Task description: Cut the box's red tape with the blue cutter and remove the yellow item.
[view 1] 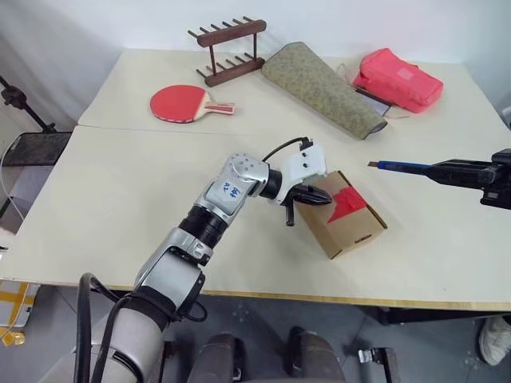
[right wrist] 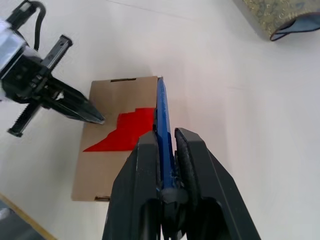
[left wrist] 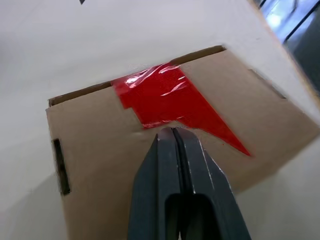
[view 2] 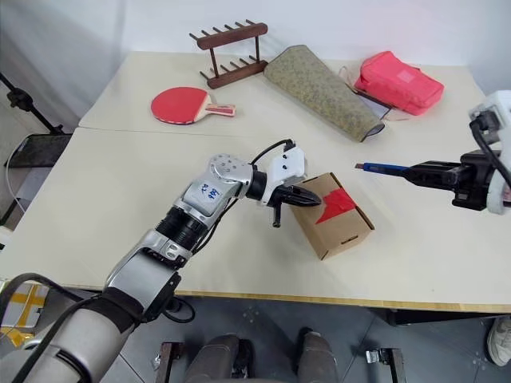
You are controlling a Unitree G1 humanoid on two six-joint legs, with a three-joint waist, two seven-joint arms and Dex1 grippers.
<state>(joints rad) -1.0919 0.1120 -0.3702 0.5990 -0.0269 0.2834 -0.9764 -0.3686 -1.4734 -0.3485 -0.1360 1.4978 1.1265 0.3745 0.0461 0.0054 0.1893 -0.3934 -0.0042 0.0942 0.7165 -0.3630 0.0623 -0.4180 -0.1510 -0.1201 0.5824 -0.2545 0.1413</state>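
The box (view 1: 357, 229), a small brown carton, lies on the table's near right part. The jagged red tape (view 1: 345, 201) is stuck across its top seam. My left gripper (view 1: 323, 199) is shut and empty. Its tips (left wrist: 170, 131) are at the tape's edge on the box top; whether they touch I cannot tell. My right gripper (view 1: 447, 170) hovers to the right of the box, shut on the blue cutter (view 1: 395, 166). The cutter points left toward the box and, in the right wrist view, its blade end (right wrist: 161, 95) hangs above the carton. The yellow item is on the floor at the lower left.
Across the back of the table lie a red paddle (view 1: 182, 104), a wooden rack (view 1: 230, 49), a long patterned pouch (view 1: 323, 86) and a pink-red bag (view 1: 397, 78). The table's front edge (view 1: 319, 297) runs just below the box.
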